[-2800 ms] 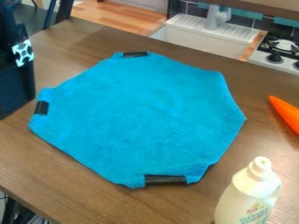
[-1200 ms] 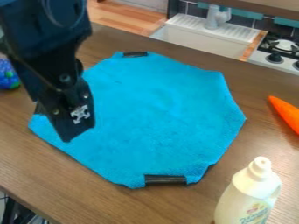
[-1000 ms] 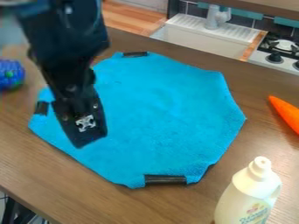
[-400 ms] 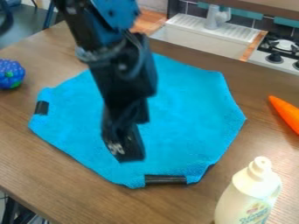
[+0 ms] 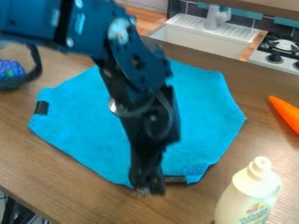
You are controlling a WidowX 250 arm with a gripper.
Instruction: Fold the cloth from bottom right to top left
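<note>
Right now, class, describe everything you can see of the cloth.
The cloth is bright blue and looks soft, like towelling. It lies spread on the brown table, many-sided in outline, with dark strips at its left and near edges. The arm hides part of it; the gripper is at its near edge, contact unclear.

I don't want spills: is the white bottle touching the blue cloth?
Apart: the camera view shows wooden tabletop between the white bottle and the blue cloth.

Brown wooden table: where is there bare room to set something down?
Bare table lies between the bright blue cloth and the pointed orange object, and along the cloth's lower-left side. Crowded: the cloth's bottom edge, by the black gripper and white plastic bottle.
</note>
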